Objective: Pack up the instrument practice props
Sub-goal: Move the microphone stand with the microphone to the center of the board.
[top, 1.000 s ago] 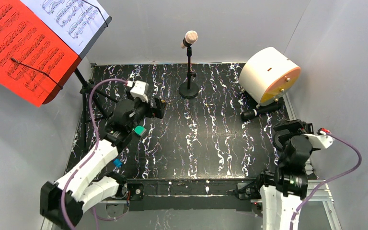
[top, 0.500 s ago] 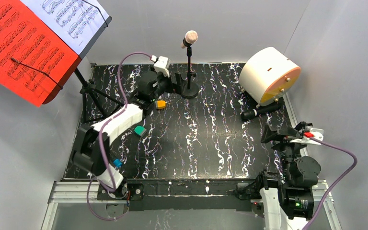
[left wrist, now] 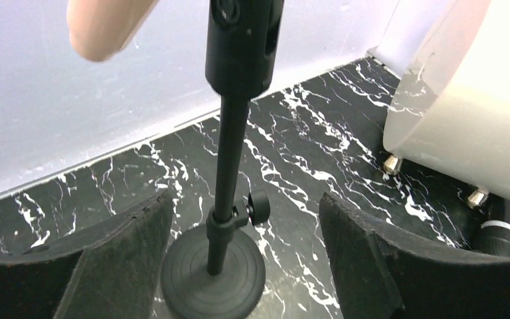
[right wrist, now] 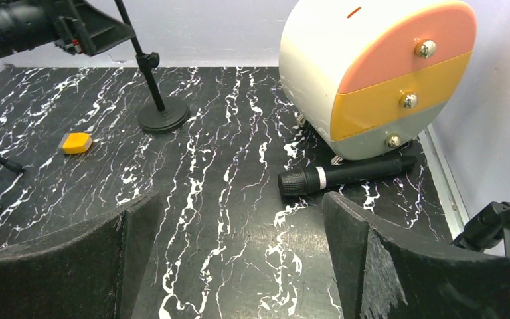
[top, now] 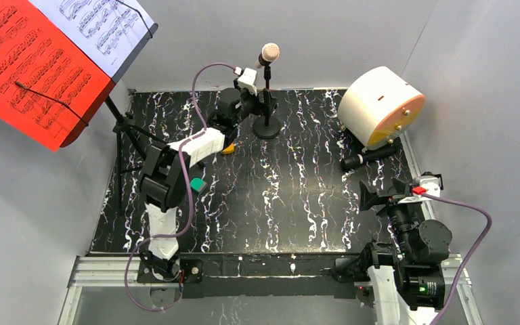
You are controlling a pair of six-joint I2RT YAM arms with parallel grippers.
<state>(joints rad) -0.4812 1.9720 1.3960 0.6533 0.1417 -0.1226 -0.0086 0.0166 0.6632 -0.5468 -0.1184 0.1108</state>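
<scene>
One black marbled table [top: 291,196], walls [top: 352,40] perhaps grey

Black microphone [top: 371,156] on marbled table [top: 291,196]

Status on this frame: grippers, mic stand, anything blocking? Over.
Left gripper open, straddling mic stand pole, no contact. Right gripper open, empty. Black microphone lying beside white cylinder. Nothing blocking the pole.
</scene>
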